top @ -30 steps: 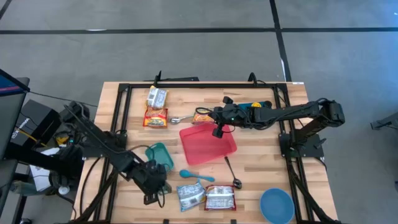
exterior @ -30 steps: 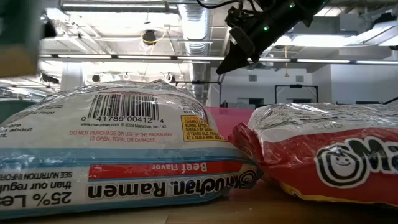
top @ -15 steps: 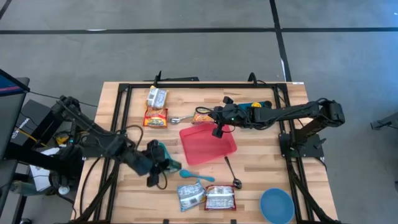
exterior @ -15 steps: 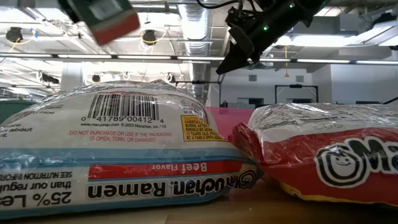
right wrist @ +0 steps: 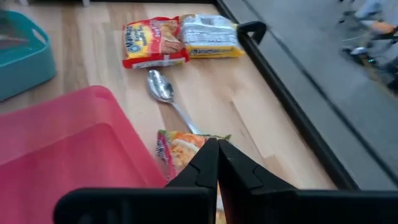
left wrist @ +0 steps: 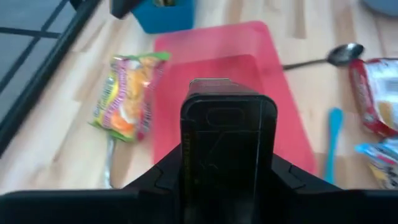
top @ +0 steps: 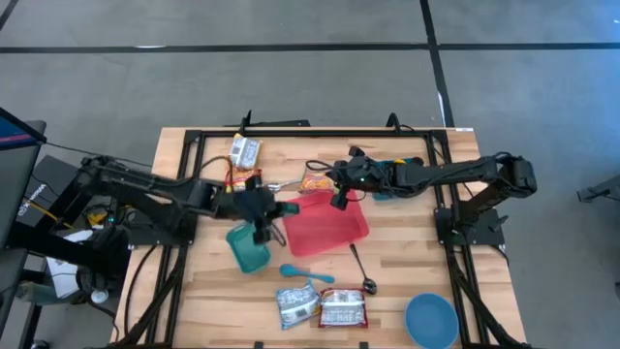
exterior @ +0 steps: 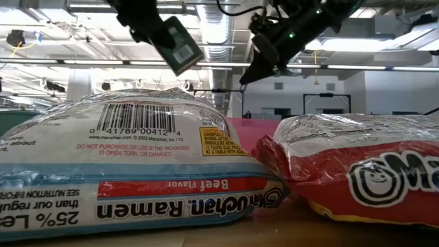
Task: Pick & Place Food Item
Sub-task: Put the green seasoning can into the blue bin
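Note:
A pink-red tray [top: 325, 228] lies mid-table. An orange snack packet [top: 315, 181] lies flat on the wood at the tray's far edge, and it also shows in the left wrist view [left wrist: 127, 99] and the right wrist view [right wrist: 183, 149]. My left gripper [top: 276, 206] hovers at the tray's left edge, closed on a small dark object, pointing toward the table's right [left wrist: 227, 84]. My right gripper [top: 339, 202] hangs shut and empty above the tray's far edge, close to the orange packet [right wrist: 217, 144]. In the low view it shows high up [exterior: 247, 74].
Two ramen packets [top: 244, 152] [top: 242, 183] lie at the far left, with a metal spoon [top: 276, 185] beside them. A teal bin [top: 249, 248], a blue spoon [top: 305, 274], a second metal spoon [top: 360, 268], two near ramen packets [top: 295, 305] [top: 344, 308] and a blue bowl [top: 431, 320] fill the near half.
My left gripper has swung from the near left of the table, past the teal bin, toward the far edge and the right. It now sits at the red tray's left edge. It stays closed on a small dark object.

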Robot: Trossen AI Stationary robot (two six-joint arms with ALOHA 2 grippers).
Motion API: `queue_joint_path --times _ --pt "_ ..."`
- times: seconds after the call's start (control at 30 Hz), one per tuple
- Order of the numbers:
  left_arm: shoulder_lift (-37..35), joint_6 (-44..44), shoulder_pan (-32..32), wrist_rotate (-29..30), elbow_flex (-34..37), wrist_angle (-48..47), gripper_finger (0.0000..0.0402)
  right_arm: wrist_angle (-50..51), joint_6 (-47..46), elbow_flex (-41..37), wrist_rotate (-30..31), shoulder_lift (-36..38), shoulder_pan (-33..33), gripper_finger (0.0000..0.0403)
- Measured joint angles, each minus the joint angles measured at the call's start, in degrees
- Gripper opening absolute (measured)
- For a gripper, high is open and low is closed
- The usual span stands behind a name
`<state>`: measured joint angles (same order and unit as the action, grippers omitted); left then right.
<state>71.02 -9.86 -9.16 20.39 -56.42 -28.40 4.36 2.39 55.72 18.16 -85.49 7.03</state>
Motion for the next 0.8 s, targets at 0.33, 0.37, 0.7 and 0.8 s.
queue_joint_path --times 0.33,0.37,0.7,0.8 --pt "0.0 6.89 10.92 -8.07 0.0 2.48 0.0117 -0.02 0.46 0.0 -12.01 0.0 3.49 0.0057" --pt "0.0 7.0 11.5 -8.82 0.0 2.51 0.0117 -0.06 0.71 0.0 -13.5 0.0 3.83 0.0063" --pt "2.8 8.55 12.84 -13.61 0.02 2.96 0.0118 -1.67 1.11 0.0 -23.11 0.0 4.32 0.0137" --pt "4.78 8.93 12.84 -14.52 0.02 3.92 0.0117 -3.76 1.24 0.0 -23.29 0.0 3.52 0.0173"
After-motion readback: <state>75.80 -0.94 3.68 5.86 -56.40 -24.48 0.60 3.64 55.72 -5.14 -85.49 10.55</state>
